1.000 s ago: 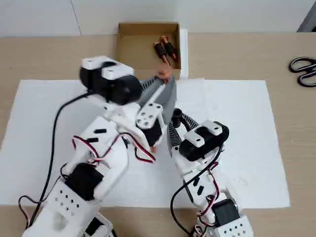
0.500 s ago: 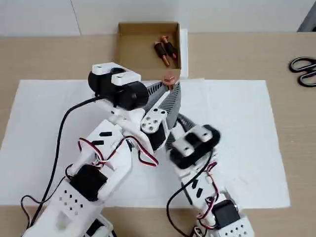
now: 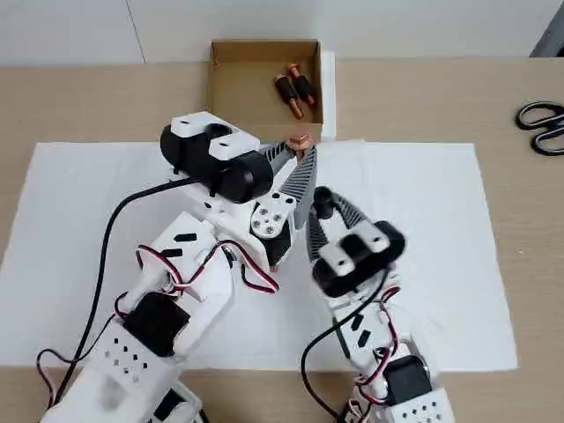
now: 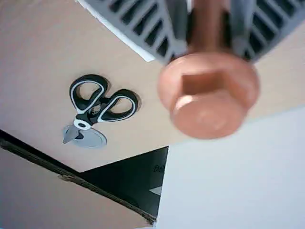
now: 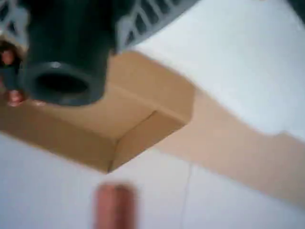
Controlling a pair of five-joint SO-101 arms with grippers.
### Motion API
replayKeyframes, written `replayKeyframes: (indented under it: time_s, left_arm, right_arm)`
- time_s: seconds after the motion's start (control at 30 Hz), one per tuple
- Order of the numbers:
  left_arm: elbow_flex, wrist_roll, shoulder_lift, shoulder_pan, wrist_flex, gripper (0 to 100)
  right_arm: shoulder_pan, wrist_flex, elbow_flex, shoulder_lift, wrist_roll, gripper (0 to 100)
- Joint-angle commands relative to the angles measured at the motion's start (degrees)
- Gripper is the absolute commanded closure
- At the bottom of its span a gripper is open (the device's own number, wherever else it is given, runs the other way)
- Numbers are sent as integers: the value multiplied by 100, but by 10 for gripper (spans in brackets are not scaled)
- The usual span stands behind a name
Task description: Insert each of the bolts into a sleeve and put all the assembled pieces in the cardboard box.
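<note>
Table (image 3: 88, 97) carries a white paper (image 3: 423, 229) across its middle, with the box (image 3: 238, 88) at the far edge and scissors (image 3: 542, 123) far right. Two assembled pieces (image 3: 295, 88) already lie in the box's right half.

Left gripper (image 3: 298, 152) sits just near of the box's near wall, its jaws closed narrow on a bolt (image 3: 300, 141). The left wrist view has the shank clamped between the fingers (image 4: 143, 24) and the copper head (image 4: 207, 93) jutting past the tips. Right gripper (image 3: 324, 210) is a little nearer and to the right, its jaws gripping a dark sleeve (image 3: 322, 201). That sleeve's open bore (image 5: 62, 83) faces toward the box.

Bolt and sleeve are close but apart, so the step in hand looks to be mating this pair, before any drop into the box. The next move calls for bringing the two axes onto one line, then closing the gap straight along it. With the head outermost, the left grip probably leaves little free shank to enter the bore, and a tilt there could jam the fit.
</note>
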Motion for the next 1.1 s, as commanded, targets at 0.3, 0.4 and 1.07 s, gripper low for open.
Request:
replayKeyframes:
  time_s: [0.3,0.4,1.07]
  left_arm:
    - [-101,-26,-167,158,-158,993]
    - [-242,-26,-167,132,-149,993]
    - [-84,-26,-167,229,-185,993]
  right_arm:
    - [-295,-268,-343,-101,-255,994]
    - [-321,-277,-343,-101,-132,994]
    - [-338,-224,-782,-101,-97,994]
